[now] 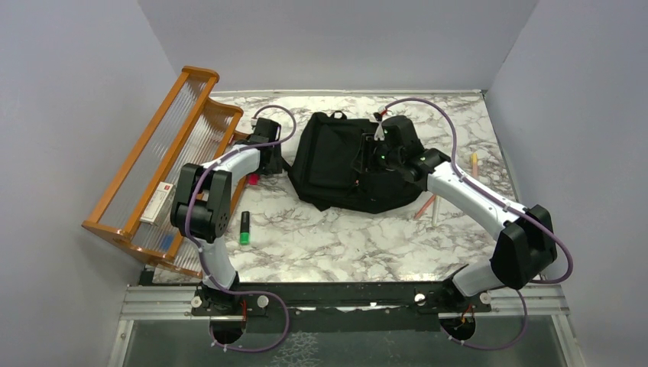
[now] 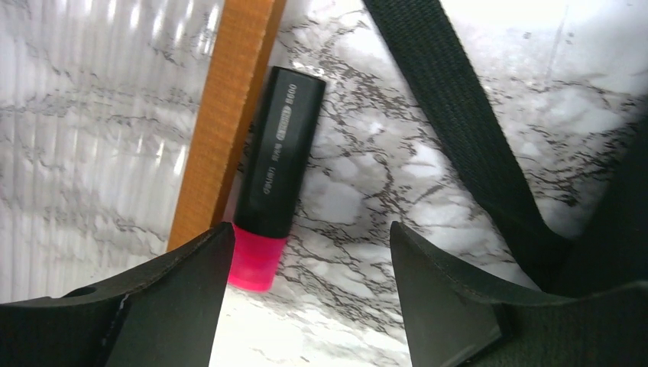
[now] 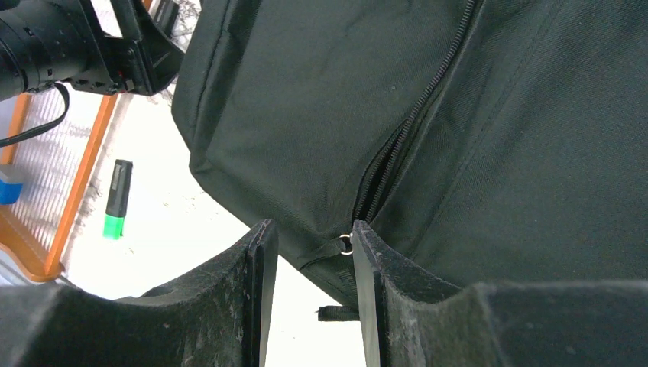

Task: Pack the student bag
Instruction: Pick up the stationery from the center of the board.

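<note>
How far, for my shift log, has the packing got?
Done: bag zip looks partly open; nothing visibly packed. In hand: right gripper at the zip pull, left gripper open over pink highlighter. Left: that, green highlighter and pens beside the bag lie outside it.

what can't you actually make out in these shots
Inside the black fabric backpack: right wrist view, zip gap shows only darkness.
Right gripper: whether it pinches the backpack edge, fingertips overlap the fabric.
White box in the orange wooden rack: top view, print too small.
</note>
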You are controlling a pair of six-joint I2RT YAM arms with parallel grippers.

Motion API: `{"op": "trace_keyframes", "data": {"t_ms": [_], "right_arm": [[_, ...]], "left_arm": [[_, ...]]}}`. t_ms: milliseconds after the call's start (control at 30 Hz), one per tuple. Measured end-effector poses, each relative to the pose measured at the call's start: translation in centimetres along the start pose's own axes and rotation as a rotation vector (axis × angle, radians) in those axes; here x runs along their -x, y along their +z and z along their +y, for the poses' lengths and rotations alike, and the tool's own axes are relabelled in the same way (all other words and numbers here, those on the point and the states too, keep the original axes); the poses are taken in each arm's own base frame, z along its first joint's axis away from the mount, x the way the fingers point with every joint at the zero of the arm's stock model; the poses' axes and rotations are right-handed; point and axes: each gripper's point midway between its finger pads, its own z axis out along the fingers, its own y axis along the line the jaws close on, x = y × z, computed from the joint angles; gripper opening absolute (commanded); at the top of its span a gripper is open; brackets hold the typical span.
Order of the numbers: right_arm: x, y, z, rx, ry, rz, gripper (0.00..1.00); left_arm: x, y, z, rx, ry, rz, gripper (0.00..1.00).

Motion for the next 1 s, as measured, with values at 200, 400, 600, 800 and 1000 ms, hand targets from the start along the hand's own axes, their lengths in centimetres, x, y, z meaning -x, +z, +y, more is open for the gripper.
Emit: {"op": "trace_keyframes", "data": {"t_ms": [200, 400, 600, 800, 1000], "right_arm": [[0.0, 0.0, 0.0, -0.002, 0.0, -0.003, 0.45], [0.0, 0.0, 0.0, -0.002, 0.001, -0.003, 0.4], [0.0, 0.1, 0.0, -0.001, 0.008, -0.005, 0.34], [0.0, 0.2, 0.0, 0.001, 0.009, -0.009, 0.33], [0.0, 0.2, 0.0, 0.001, 0.01, -0.009, 0.33]], "left_arm": [[-0.1, 0.7, 0.6, 0.017, 0.009, 0.012, 0.71], [-0.5, 1.0, 0.1, -0.019, 0.005, 0.031, 0.57], [-0.9, 1.1, -1.0, -0.088, -0.015, 0.031, 0.44], [-1.0, 1.0, -1.6, -0.121, -0.026, 0.027, 0.27], [-1.3, 0.5, -1.7, -0.14, -0.02, 0.042, 0.24]]}}
